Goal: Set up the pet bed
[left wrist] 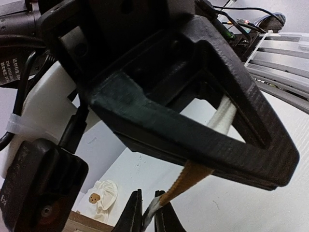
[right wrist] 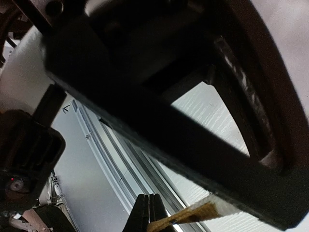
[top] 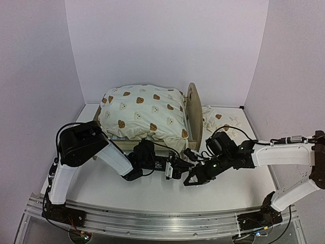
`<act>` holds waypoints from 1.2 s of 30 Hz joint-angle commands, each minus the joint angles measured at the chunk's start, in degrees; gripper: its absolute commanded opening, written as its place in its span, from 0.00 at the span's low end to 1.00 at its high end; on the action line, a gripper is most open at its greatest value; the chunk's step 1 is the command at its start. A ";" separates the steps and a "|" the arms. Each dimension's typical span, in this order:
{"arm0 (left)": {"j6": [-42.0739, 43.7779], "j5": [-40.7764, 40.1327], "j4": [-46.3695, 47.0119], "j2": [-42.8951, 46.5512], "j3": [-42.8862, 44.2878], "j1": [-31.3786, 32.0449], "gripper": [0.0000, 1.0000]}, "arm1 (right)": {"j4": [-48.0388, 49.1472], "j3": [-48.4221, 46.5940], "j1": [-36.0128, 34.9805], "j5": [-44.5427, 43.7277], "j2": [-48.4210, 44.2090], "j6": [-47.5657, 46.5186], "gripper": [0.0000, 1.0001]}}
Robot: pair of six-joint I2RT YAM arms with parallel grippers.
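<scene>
The pet bed stands at the back of the table, its light-wood end board upright on the right. The cream bear-print duvet is heaped on it. The pillow lies on the table behind the end board, and shows small in the left wrist view. Both grippers meet tip to tip in front of the bed. My left gripper is closed on a brown-and-white tie string. My right gripper is shut, with the same tie string pinched at its tips.
White walls close in the table at the back and on both sides. A metal rail runs along the near edge by the arm bases. Each wrist view is largely filled by the other arm's black gripper body.
</scene>
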State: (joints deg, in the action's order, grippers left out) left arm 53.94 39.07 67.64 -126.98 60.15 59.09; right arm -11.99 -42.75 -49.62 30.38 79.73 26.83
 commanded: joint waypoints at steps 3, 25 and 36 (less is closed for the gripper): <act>-0.08 -0.78 0.89 0.13 -0.54 0.49 0.00 | 0.45 -2.03 0.62 1.26 -1.23 -0.77 0.00; -31.26 4.68 -17.62 5.85 5.42 -9.82 0.00 | 65.71 24.17 1.47 -40.52 7.46 -8.70 0.43; -36.90 5.18 -17.53 6.58 7.93 -11.10 0.00 | 86.75 15.34 -2.86 -54.47 30.74 -8.19 0.44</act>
State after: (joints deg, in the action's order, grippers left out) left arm 19.62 44.50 49.01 -123.61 65.70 49.78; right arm 63.45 -23.57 -51.63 -15.82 106.52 18.48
